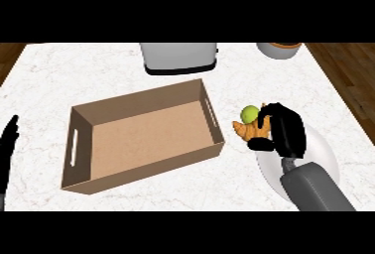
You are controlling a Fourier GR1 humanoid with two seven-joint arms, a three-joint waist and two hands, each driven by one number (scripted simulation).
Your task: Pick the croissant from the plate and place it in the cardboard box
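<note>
A white marbled counter fills the view, with dark wooden floor showing past its right edge and at the far left corner.

The biggest thing on it is the cardboard box, an open, shallow tray set at a slant near the middle of the counter, a little toward the left edge. It has a slot handle cut into its left wall and another in its right wall, and its brown bottom is bare.

Next in size is a white plate, lying near the counter's right edge toward the front, just beside the box's right wall. The right forearm comes up from the front edge across the plate and covers much of it.

At the far edge, behind the box, stands a grey toaster with a black base. Further right along the same far edge sits a grey round pot, only partly in view.

The right hand lies over the plate's far left rim, its fingers curled down round the croissant, whose golden-brown end sticks out to the left of the hand at the plate's edge. Whether the croissant is lifted off the plate cannot be told.

The left hand shows as a dark sliver at the counter's left edge, fingers straight and pointing up, at rest.

Smallest is a green round fruit, touching the croissant's far side, between the box's right wall and the right hand.
</note>
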